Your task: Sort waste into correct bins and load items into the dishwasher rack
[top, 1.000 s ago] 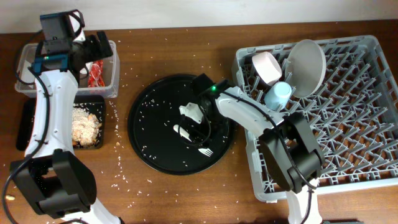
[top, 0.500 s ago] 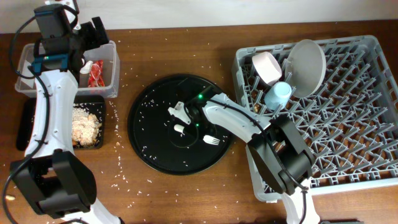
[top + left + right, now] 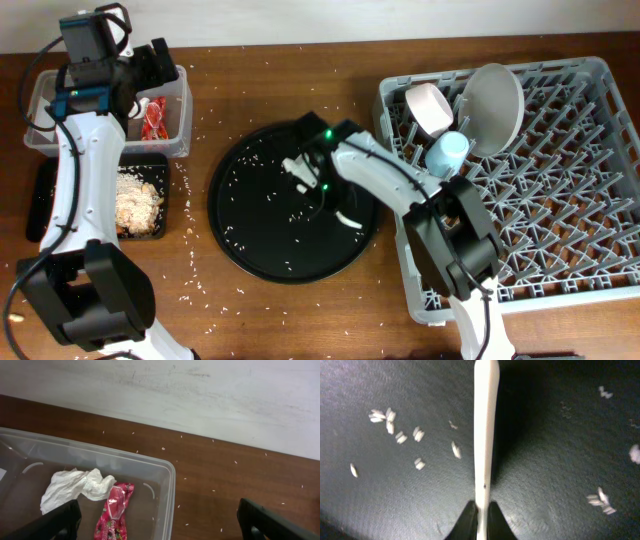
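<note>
The white plastic fork (image 3: 486,425) lies on the large round black tray (image 3: 250,230), and my right gripper (image 3: 481,510) is shut on its handle. From overhead the right gripper (image 3: 322,195) is over the tray's middle, and a white end of the fork (image 3: 347,218) shows beside it. My left gripper (image 3: 160,530) hangs open over the right end of the clear tub (image 3: 165,467), which holds the crumpled napkin (image 3: 75,487) and the red wrapper (image 3: 112,512). The blue cup (image 3: 447,152), the bowl (image 3: 430,108) and the plate (image 3: 495,105) stand in the grey rack (image 3: 560,200).
The shallow black tray (image 3: 45,200) in front of the tub holds a heap of rice scraps (image 3: 138,200). Loose rice grains are scattered over the round tray and the wooden table (image 3: 200,300). The rack fills the right side of the table.
My right gripper has closed on the fork's handle and shifted back over the round tray; the fork has turned with it. The left arm has barely moved.
</note>
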`<state>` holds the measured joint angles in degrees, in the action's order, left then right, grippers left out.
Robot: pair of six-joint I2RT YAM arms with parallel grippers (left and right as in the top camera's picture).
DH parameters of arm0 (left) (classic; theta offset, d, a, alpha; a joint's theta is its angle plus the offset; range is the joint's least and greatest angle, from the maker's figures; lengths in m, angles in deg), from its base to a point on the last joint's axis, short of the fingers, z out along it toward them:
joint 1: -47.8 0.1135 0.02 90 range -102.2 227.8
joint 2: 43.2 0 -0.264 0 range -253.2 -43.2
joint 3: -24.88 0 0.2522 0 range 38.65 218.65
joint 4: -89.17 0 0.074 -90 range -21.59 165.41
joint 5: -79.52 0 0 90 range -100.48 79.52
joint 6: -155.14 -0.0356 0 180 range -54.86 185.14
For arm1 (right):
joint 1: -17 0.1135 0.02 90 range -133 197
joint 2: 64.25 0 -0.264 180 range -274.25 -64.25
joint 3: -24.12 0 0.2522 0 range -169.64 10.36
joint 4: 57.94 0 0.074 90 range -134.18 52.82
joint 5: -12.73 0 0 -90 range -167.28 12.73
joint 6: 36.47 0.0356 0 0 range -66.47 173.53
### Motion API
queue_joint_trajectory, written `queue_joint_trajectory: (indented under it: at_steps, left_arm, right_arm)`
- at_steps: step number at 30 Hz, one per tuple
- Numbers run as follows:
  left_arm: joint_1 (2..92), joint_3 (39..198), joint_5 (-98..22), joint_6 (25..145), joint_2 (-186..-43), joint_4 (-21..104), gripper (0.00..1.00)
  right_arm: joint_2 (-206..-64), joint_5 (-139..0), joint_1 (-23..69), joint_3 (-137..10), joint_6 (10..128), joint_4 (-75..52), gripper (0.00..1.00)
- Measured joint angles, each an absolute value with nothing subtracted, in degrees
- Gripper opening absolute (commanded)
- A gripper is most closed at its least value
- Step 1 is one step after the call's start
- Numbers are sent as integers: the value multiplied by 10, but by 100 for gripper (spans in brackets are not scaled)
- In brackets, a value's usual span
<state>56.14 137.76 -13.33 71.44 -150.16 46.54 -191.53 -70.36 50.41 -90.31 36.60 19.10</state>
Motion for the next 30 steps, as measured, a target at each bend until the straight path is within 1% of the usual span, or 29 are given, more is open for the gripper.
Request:
queue_joint_trajectory:
  at_steps: [6,9,11,12,14,16,17,18,19,20,22,26,27,28,30]
  left_arm:
    - [561,1378,-133,715,-1502,460,99]
    - [561,1378,-133,714,-1502,461,99]
    - [561,1378,-133,714,-1502,461,99]
    - [561,1378,-133,714,-1502,460,99]
    - [561,1378,-133,714,-1502,461,99]
    - [561,1378,-133,714,-1502,460,99]
    - [561,1378,-133,714,-1502,461,99]
    - [561,1378,-133,714,-1502,461,99]
    - [561,1378,-133,714,-1502,460,99]
    - [561,1378,-133,714,-1502,460,99]
    - [561,1378,-133,714,-1502,461,99]
    - [561,1378,-133,714,-1502,460,99]
    - [561,1378,-133,714,-1502,460,99]
    - [561,1378,-133,714,-1502,460,99]
    - [561,1378,-133,714,-1502,461,99]
  right_arm:
    - [-1922,-704,460,-1117,399,340,4]
    - [-1921,-702,398,-1202,445,418,4]
    - [-1921,-703,343,-1219,479,451,4]
    - [-1921,-705,292,-1219,511,463,4]
    - [-1921,-706,264,-1219,537,463,4]
    - [-1921,-718,255,-1216,569,462,6]
    - [-1921,-726,256,-1212,579,458,15]
    - [-1921,-730,257,-1202,582,450,22]
    - [-1921,-734,257,-1189,581,441,50]
    - [-1922,-736,257,-1172,586,436,57]
    - [-1923,-741,257,-1145,587,427,60]
    - [-1923,-742,257,-1139,582,426,62]
    - [-1923,-738,257,-1145,582,431,72]
    - [-1922,-733,257,-1156,582,439,99]
    - [-1913,-729,260,-1176,584,444,99]
